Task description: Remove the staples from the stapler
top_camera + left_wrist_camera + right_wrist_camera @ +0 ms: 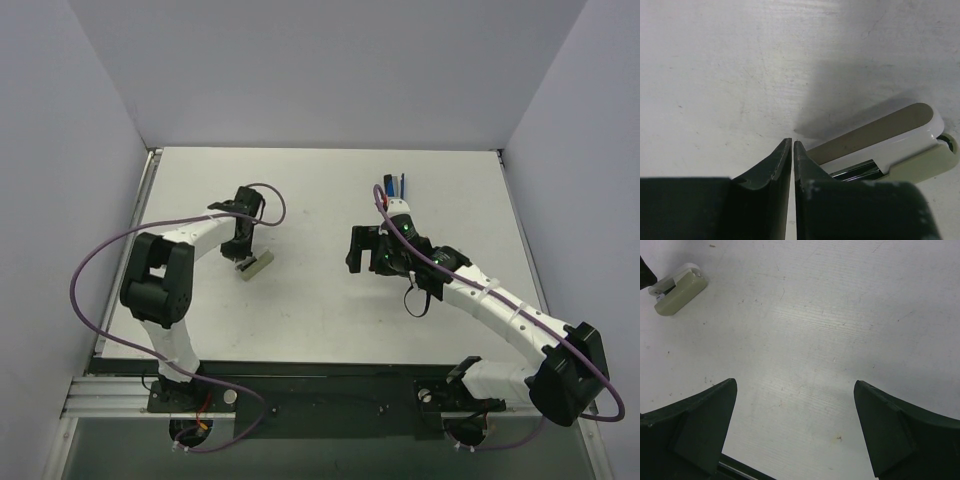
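Note:
A small beige and white stapler (257, 266) lies on the white table left of centre. It also shows in the left wrist view (890, 145), its top half raised a little so the metal staple channel shows, and far off in the right wrist view (679, 290). My left gripper (240, 256) is shut and empty, its tips (792, 144) right beside the stapler's near end. My right gripper (357, 250) is open and empty over bare table (795, 385), well to the stapler's right. No staples are in view.
A holder with blue and dark pens (392, 187) stands behind the right arm. Grey walls enclose the table on three sides. A black cable loop (415, 300) hangs under the right arm.

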